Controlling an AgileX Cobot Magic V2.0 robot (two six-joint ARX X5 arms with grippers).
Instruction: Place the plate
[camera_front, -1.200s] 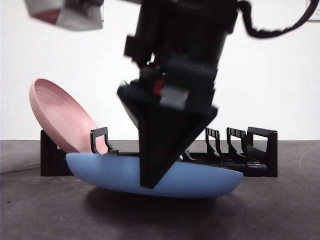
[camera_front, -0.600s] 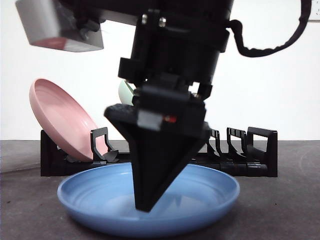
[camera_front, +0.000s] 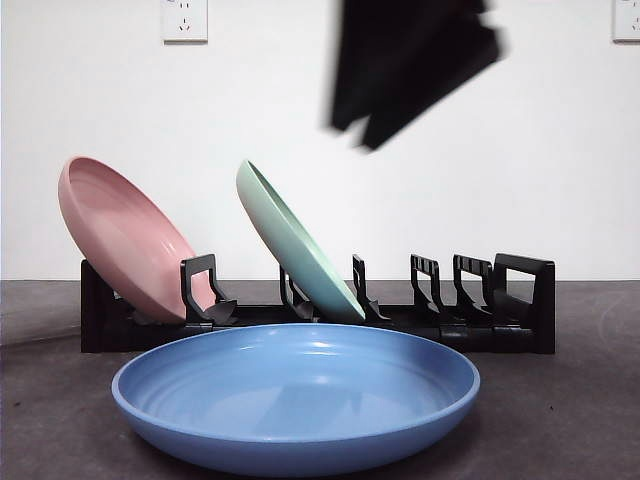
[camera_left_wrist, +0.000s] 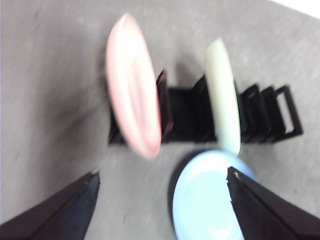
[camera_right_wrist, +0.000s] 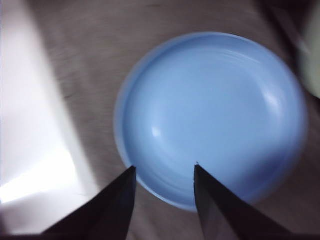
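Note:
A blue plate (camera_front: 295, 400) lies flat on the dark table in front of a black dish rack (camera_front: 500, 300). My right gripper (camera_right_wrist: 162, 167) hangs above it, open and empty, and shows in the front view as a blurred black shape (camera_front: 410, 75) near the top. The right wrist view looks straight down on the blue plate (camera_right_wrist: 215, 110). My left gripper (camera_left_wrist: 162, 172) is open, high above the table, holding nothing. From there the blue plate (camera_left_wrist: 210, 200) lies just before the rack (camera_left_wrist: 270, 115).
A pink plate (camera_front: 120, 240) leans in the rack's left end and a pale green plate (camera_front: 295, 245) leans in a middle slot. Several slots to the right of it hold nothing. A white wall with a socket (camera_front: 184, 18) stands behind.
The gripper that was down on the blue plate has let go and risen fast to the top of the view. The plate, tilted a second ago, now rests flat on the table.

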